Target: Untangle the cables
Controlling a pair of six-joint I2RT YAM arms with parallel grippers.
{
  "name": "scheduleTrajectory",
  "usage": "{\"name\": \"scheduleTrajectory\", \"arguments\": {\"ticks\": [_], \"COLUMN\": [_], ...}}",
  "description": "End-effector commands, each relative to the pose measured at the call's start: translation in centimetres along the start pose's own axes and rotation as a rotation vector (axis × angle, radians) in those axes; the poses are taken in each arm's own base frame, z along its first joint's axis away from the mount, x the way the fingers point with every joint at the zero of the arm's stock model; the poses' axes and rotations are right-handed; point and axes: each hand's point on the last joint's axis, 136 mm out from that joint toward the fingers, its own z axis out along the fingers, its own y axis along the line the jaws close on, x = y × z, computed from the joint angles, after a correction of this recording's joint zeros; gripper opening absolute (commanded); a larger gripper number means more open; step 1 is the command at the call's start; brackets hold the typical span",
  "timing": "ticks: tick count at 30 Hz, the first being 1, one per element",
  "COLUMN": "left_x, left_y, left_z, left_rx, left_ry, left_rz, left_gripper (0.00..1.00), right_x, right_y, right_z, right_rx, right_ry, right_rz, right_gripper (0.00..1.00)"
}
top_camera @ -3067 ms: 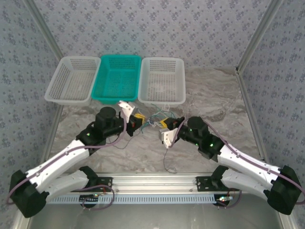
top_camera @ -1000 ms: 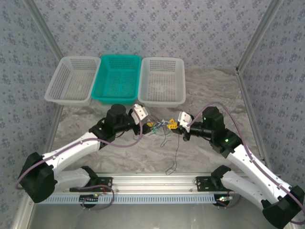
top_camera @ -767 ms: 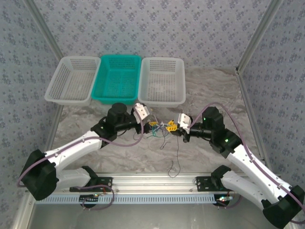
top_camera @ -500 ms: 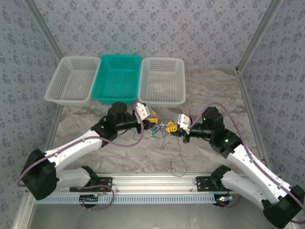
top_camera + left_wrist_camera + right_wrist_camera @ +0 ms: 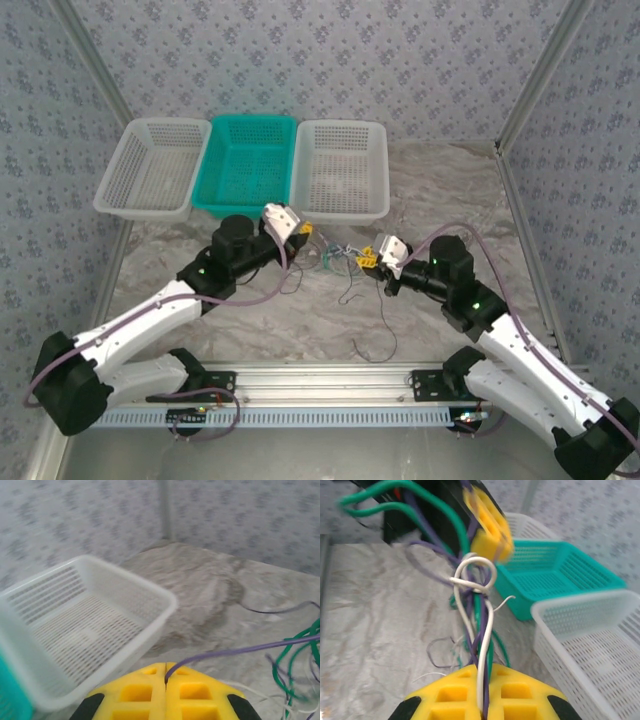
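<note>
Inspector: Between your two grippers, over the middle of the table (image 5: pixel 480 210), the cables (image 5: pixel 337 258) sit bunched in one knot, just near of the right white basket (image 5: pixel 340 165).

Operator: What is my left side doing?

Inspector: Your left gripper (image 5: pixel 299 232) has its yellow fingers (image 5: pixel 135 692) pressed flat together. One purple wire (image 5: pixel 235 652) is pinched in the seam. It runs off to the right, toward the green wires (image 5: pixel 292 652).

Operator: And the right?

Inspector: Your right gripper (image 5: pixel 367 258) is likewise closed, clamped on a bundle. A white wire (image 5: pixel 487 630) enters between its fingers together with purple and green strands. The white wire forms a loop partway across to the left gripper.

Operator: Any loose ends?

Inspector: One dark strand (image 5: pixel 378 325) trails from the knot toward the near edge and curls on the table. Thinner ends stray from the knot on its left. Whether the knot itself touches the table, I cannot tell.

Operator: The baskets?

Inspector: Three stand in a row at the far side. The teal basket (image 5: pixel 245 165) is in the middle. The left white basket (image 5: pixel 150 170) touches it on one side and the right white basket on the other. Your cables lie in none of them.
</note>
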Motion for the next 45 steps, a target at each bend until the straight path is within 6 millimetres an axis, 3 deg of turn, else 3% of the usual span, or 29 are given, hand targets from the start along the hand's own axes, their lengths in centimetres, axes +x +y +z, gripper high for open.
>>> {"name": "scheduleTrajectory", "arguments": {"ticks": [1, 4, 7, 14, 17, 20, 24, 26, 30, 33, 38, 42, 45], "left_x": [1.2, 1.8, 1.4, 0.6, 0.8, 0.6, -0.3, -0.3, -0.2, -0.6, -1.5, -0.3, 0.9], "left_y": [7.3, 9.4, 10.3, 12.5, 12.8, 11.4, 6.3, 4.7, 1.5, -0.6, -5.0, -8.5, -9.6], "left_z": [-3.0, -4.9, -6.8, -12.3, -13.7, -13.0, -9.6, -8.5, -6.4, -4.6, -0.7, 2.8, 5.3], "left_rx": [-0.348, -0.42, -0.473, -0.646, -0.666, -0.566, -0.215, -0.125, -0.032, 0.034, 0.172, 0.219, 0.208], "left_ry": [0.036, 0.025, -0.014, -0.078, -0.077, -0.074, -0.087, -0.096, -0.103, -0.1, -0.072, -0.009, 0.022], "left_rz": [-0.225, -0.349, -0.376, -0.415, -0.427, -0.405, -0.346, -0.348, -0.303, -0.29, -0.273, -0.198, -0.192], "left_gripper": [0.0, 0.0, 0.0, 0.0, 0.0, 0.0, 0.0, 0.0, 0.33, 0.44, 0.45, 0.46, 0.44], "right_x": [1.6, 5.0, 8.3, 15.2, 16.5, 15.3, 11.7, 10.3, 7.3, 5.6, 3.8, 3.0, 2.3], "right_y": [-3.0, -3.6, -4.3, -9.4, -10.2, -10.1, -9.5, -9.4, -8.9, -8.8, -9.2, -9.4, -9.4], "right_z": [-0.3, -0.3, -0.7, -5.7, -6.3, -5.1, -3.5, -3.2, -2.6, -2.7, -2.5, -2.0, -1.7], "right_rx": [0.198, 0.264, 0.336, 0.749, 0.769, 0.67, 0.499, 0.451, 0.351, 0.315, 0.297, 0.279, 0.257], "right_ry": [-0.009, 0.066, 0.139, 0.209, 0.196, 0.167, 0.109, 0.092, 0.058, 0.037, 0.008, 0.024, 0.029], "right_rz": [0.142, 0.255, 0.359, 0.863, 1.008, 1.019, 0.97, 0.962, 0.962, 0.975, 1.055, 1.091, 1.093], "right_gripper": [0.0, 0.0, 0.0, 0.0, 0.0, 0.0, 0.0, 0.0, 0.0, 0.0, 0.0, 0.0, 0.0]}}
